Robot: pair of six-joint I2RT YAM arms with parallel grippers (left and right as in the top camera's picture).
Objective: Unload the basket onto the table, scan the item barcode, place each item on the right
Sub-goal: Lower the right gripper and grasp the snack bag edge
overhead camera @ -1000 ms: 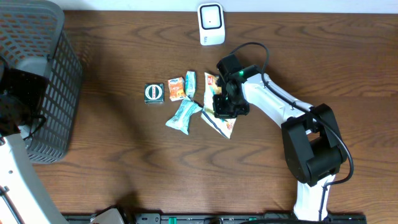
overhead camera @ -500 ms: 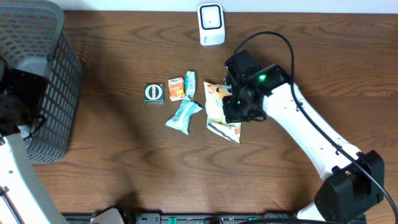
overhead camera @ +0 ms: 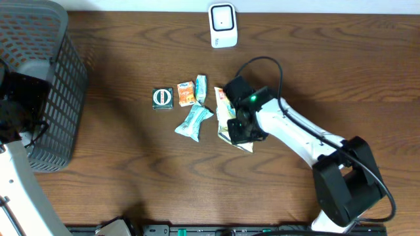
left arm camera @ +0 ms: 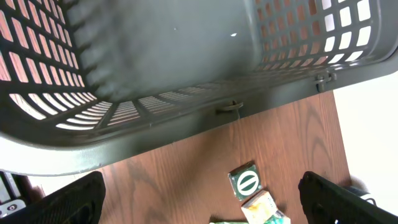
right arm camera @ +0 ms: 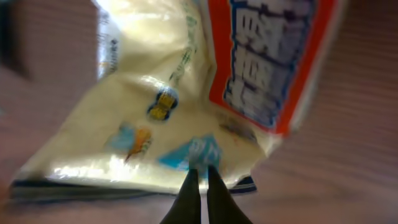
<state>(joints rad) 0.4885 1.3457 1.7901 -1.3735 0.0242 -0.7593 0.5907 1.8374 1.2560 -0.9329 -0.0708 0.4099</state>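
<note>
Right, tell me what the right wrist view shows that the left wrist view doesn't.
Only the right wrist view: the snack bag, close up, with the right pincer shut above its lower edge. Only the left wrist view: the grey basket, a green-and-white packet, a smaller packet beside it, and the left pincer standing wide open. Both: the brown wooden table.

five snack items (overhead camera: 193, 122), one basket (overhead camera: 39, 39), one scanner (overhead camera: 223, 25)
</note>
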